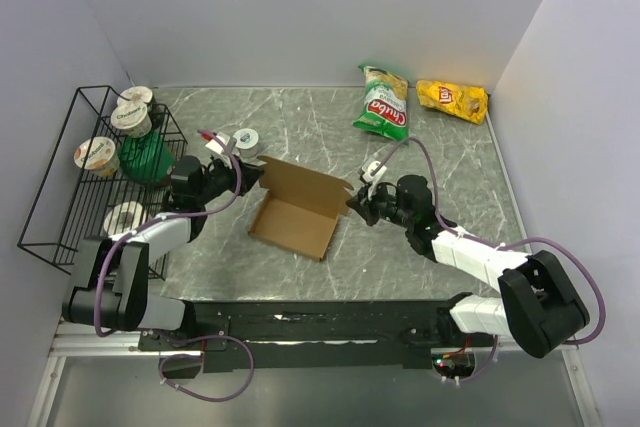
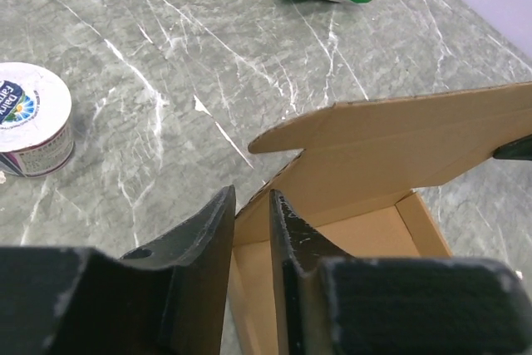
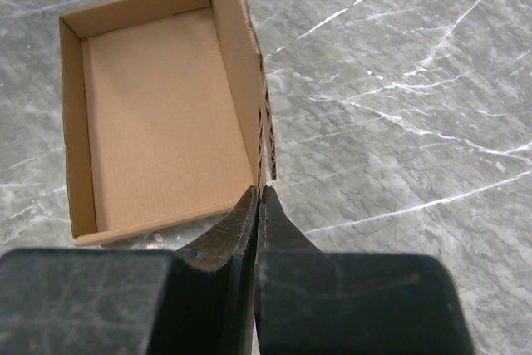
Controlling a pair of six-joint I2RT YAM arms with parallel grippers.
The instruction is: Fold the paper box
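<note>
Brown paper box [image 1: 295, 209] mid-table on grey marble [image 1: 450, 167], tray open upward, lid flap raised along the far side. Left gripper [image 2: 249, 204] at its far left corner, jaws a narrow gap apart, cardboard corner in that gap; pinching or not, impossible to tell. Right gripper [image 3: 259, 194] at the right corner, jaws pressed together, tips against the cardboard edge.

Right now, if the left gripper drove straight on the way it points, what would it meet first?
The box: the left gripper points at its far left corner, with cardboard already showing in the gap. Depth is unclear, but contact looks close.
</note>
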